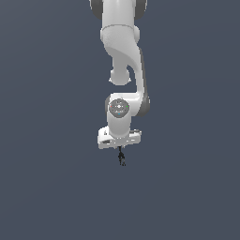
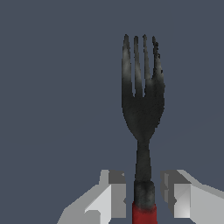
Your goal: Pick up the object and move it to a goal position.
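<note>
The object is a small fork with a black pronged tip (image 2: 142, 87) and a red shaft (image 2: 144, 213). In the wrist view its handle runs between my two grey fingers (image 2: 114, 192), which stand close on either side of it. My gripper (image 2: 143, 192) is open around the object. In the exterior view the gripper (image 1: 121, 151) points straight down from the white arm, and the object (image 1: 122, 160) shows as a thin dark sliver sticking out below the hand. The red half is mostly hidden in that view.
A plain dark grey-blue surface (image 1: 47, 187) fills the background in both views. The white arm (image 1: 123, 56) comes down from the top centre of the exterior view. No other objects or goal marker show.
</note>
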Robot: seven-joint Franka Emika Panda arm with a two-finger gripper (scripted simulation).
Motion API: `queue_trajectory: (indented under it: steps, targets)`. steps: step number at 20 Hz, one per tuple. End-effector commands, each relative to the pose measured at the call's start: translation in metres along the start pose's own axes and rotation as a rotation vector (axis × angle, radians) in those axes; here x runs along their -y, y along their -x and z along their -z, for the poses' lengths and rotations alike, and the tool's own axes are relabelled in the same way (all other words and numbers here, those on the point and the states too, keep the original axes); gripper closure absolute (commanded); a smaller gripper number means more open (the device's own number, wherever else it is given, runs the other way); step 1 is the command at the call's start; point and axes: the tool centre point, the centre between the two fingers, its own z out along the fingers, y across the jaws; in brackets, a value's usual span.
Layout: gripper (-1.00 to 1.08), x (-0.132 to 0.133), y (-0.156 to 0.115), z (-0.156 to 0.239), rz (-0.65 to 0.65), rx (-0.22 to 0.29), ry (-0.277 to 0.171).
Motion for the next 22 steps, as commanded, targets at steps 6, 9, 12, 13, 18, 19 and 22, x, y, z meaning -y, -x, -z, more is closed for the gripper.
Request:
queue_trajectory:
  steps: [6, 9, 12, 13, 18, 19, 22]
  targets:
    - [1.08, 0.020, 0.033, 0.037, 0.000, -0.001, 0.001]
    - [1.08, 0.030, 0.049, 0.055, 0.000, -0.001, 0.001]
    - [1.08, 0.040, 0.065, 0.074, 0.000, 0.000, 0.001]
    - [1.08, 0.044, 0.070, 0.080, 0.000, 0.000, 0.001]
    - [1.08, 0.060, 0.095, 0.109, -0.001, 0.000, 0.001]
    - [1.08, 0.063, 0.100, 0.115, -0.001, 0.000, 0.001]
    - [1.08, 0.071, 0.112, 0.129, -0.001, 0.000, 0.001]
